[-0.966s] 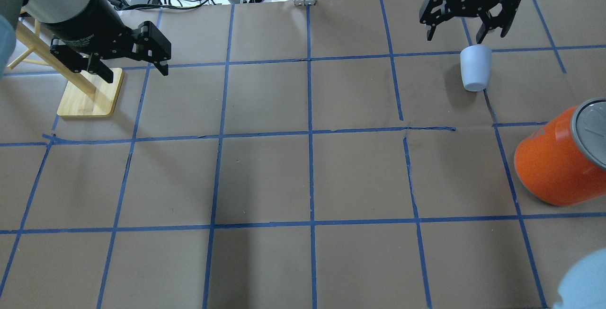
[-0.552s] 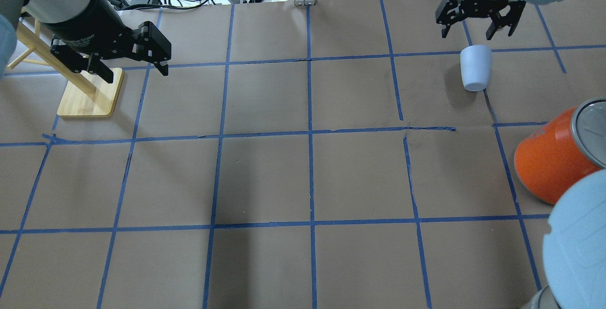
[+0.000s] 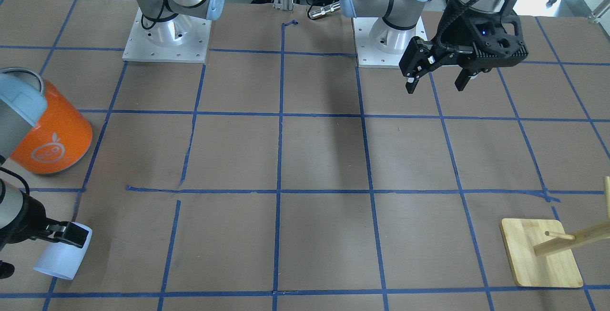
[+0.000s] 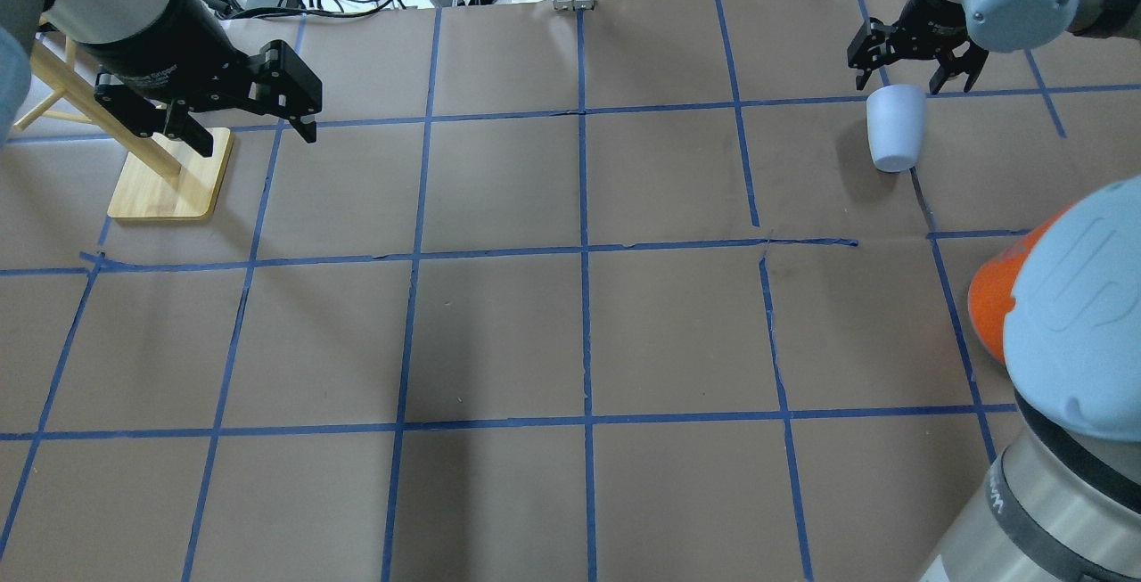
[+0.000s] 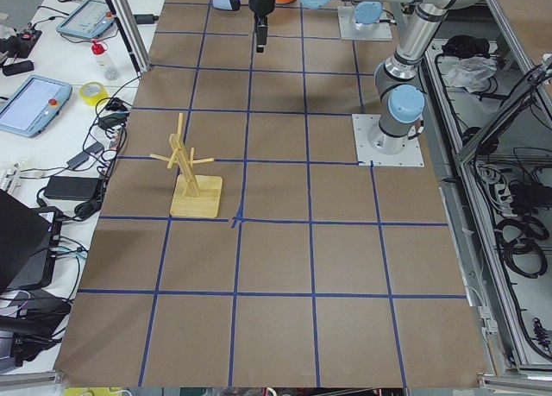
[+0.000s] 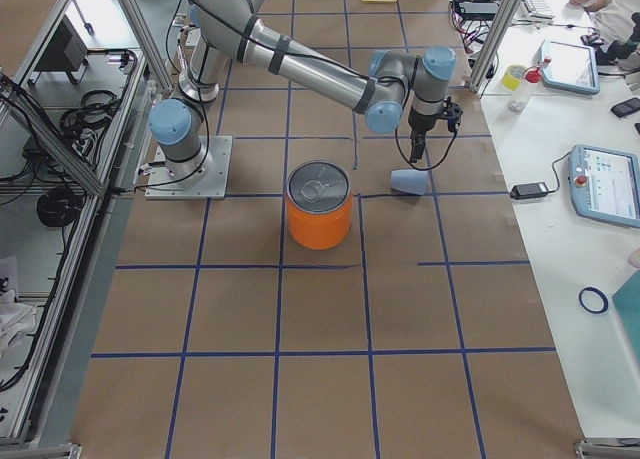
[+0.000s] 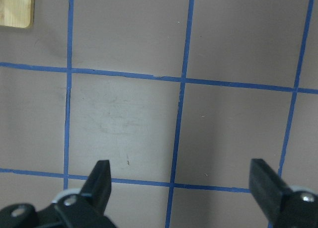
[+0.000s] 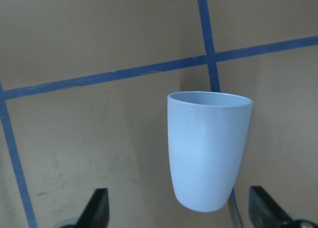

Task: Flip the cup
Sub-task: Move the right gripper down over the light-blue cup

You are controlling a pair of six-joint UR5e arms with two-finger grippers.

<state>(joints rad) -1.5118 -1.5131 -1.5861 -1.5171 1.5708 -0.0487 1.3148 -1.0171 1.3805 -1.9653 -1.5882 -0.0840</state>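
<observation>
A pale blue cup (image 4: 896,127) lies on its side on the brown paper-covered bench (image 4: 579,341), near the far right corner, its open mouth turned toward the far edge. The right end effector (image 4: 914,78) hangs just above it, fingers spread wide and gripping nothing; the wrist view shows a fingertip on either side of the cup's narrow base, clear of it. An orange can (image 6: 320,219) stands upright closer to the robot along the right edge. Toward the left edge, the left end effector (image 4: 254,138) hovers wide open and empty beside a wooden peg stand (image 4: 169,185).
</observation>
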